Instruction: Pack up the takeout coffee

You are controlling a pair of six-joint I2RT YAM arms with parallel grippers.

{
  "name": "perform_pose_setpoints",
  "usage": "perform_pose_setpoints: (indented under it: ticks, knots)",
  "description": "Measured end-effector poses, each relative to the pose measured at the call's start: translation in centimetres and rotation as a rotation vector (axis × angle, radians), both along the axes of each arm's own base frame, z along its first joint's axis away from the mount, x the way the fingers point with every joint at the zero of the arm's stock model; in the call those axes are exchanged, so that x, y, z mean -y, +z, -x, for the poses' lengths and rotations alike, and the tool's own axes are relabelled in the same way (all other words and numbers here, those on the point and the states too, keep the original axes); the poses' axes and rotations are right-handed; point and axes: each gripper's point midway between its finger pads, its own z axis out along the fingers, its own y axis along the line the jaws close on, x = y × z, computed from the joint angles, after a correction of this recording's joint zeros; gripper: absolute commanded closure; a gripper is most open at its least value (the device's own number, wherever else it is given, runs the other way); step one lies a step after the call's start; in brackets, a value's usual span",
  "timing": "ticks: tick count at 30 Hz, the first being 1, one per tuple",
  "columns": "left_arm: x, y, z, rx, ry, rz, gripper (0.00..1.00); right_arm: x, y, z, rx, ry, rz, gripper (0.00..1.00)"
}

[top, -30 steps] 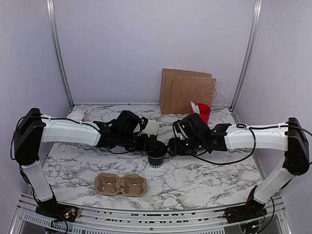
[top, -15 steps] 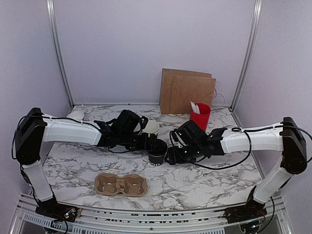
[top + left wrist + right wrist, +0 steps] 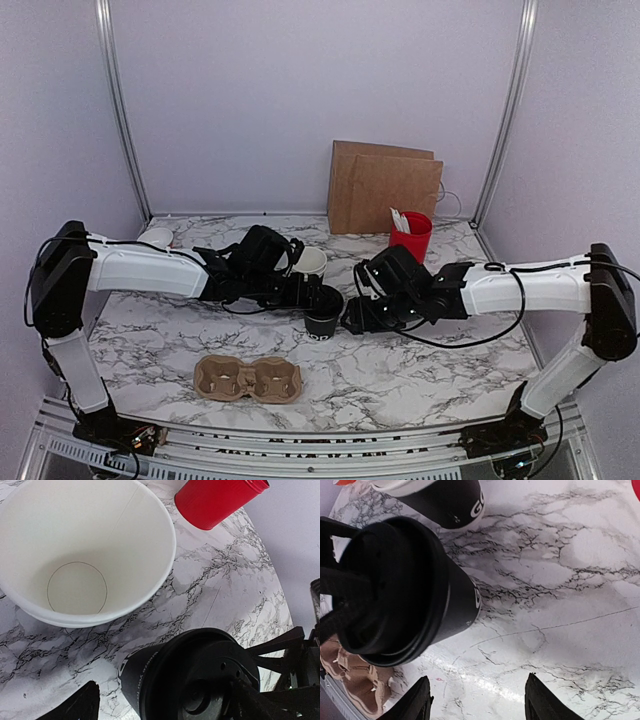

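Note:
A black takeout cup (image 3: 322, 322) with a black lid (image 3: 215, 680) on it stands mid-table. My left gripper (image 3: 311, 300) straddles its top from the left with the jaws wide. In the left wrist view marble shows between one finger (image 3: 80, 705) and the cup wall (image 3: 137, 672), while the other finger overlaps the lid's edge. My right gripper (image 3: 349, 319) sits just right of this cup (image 3: 420, 600), open over bare marble (image 3: 478, 677). An open cup (image 3: 310, 262), white inside (image 3: 75, 555), stands right behind; its wall (image 3: 445, 500) is black with a white mark.
A cardboard two-cup carrier (image 3: 248, 379) lies near the front edge. At the back are a brown paper bag (image 3: 385, 188) and a red cup (image 3: 412, 234) with white utensils. A small bowl (image 3: 155, 238) sits at the far left behind my left arm.
My right gripper dropped lower and closer beside the black cup, then eased back slightly. The left arm and both cups have not moved.

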Motion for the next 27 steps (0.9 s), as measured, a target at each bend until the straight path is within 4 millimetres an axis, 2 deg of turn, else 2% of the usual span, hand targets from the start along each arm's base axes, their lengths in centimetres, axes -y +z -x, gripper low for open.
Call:
perform_pose_setpoints:
  ticks: [4, 8, 14, 27]
  knots:
    - [0.0, 0.0, 0.0, 0.000, 0.000, 0.000, 0.08, -1.0, 2.6, -1.0, 0.066, -0.011, -0.072, 0.38]
    - [0.0, 0.0, 0.0, 0.000, 0.000, 0.000, 0.08, -1.9, 3.8, -1.9, 0.102, -0.016, -0.110, 0.39]
    - [-0.3, 0.0, -0.4, 0.004, 0.015, -0.002, 0.08, -2.7, 3.8, -2.5, 0.109, -0.018, -0.122, 0.39]
    - [-0.3, 0.0, -0.5, 0.004, 0.017, -0.002, 0.08, -2.6, 3.8, -2.6, 0.112, -0.033, -0.140, 0.40]
